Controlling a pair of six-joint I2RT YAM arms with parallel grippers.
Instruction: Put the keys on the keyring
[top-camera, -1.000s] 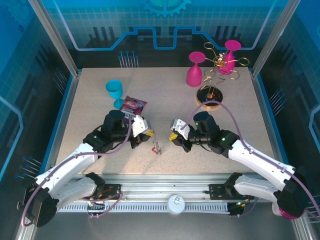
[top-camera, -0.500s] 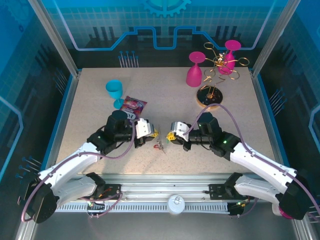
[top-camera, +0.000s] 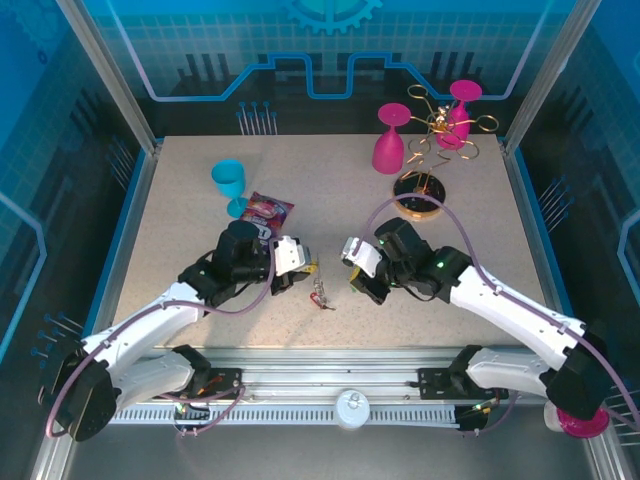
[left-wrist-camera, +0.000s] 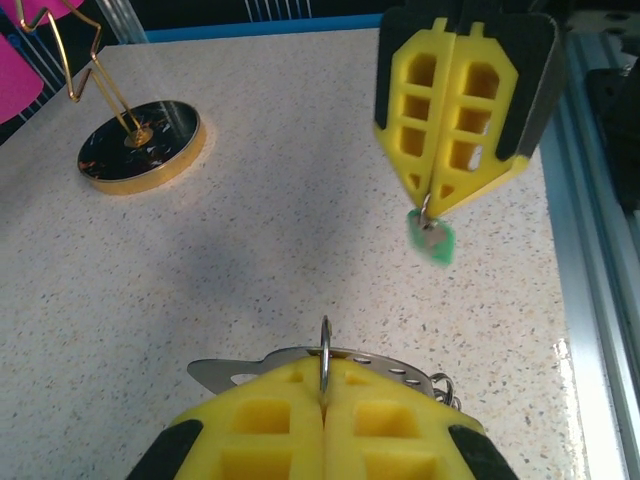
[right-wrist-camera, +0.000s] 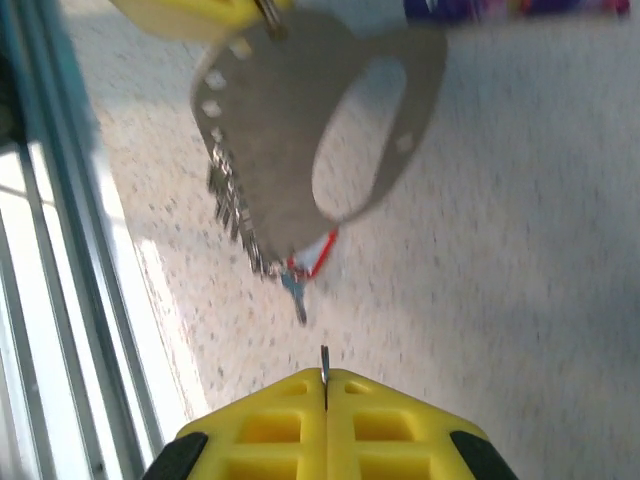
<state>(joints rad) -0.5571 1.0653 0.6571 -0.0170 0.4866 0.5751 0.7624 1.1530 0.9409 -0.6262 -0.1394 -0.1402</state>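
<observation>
The left gripper (left-wrist-camera: 323, 388) is clenched on the keyring (right-wrist-camera: 300, 150), a flat grey oval loop with small holes along its rim, held over the near middle of the table (top-camera: 450, 220) with the red-tagged key (right-wrist-camera: 312, 258) dangling below. Just right of it, the right gripper (left-wrist-camera: 432, 198) pinches the small ring of the green-tagged key (left-wrist-camera: 434, 243). Print on the purple snack packet (right-wrist-camera: 500, 8), farther back, is too blurred to read.

Two keys here: green-tagged key (left-wrist-camera: 432, 243), red-tagged key (right-wrist-camera: 318, 255). One keyring (right-wrist-camera: 250, 150). Far right, left pink glass (top-camera: 389, 148) plus right pink glass (top-camera: 461, 100), that's two, one gold rack (top-camera: 415, 190). Far left: one blue cup (top-camera: 228, 182), one snack packet (top-camera: 266, 211).
</observation>
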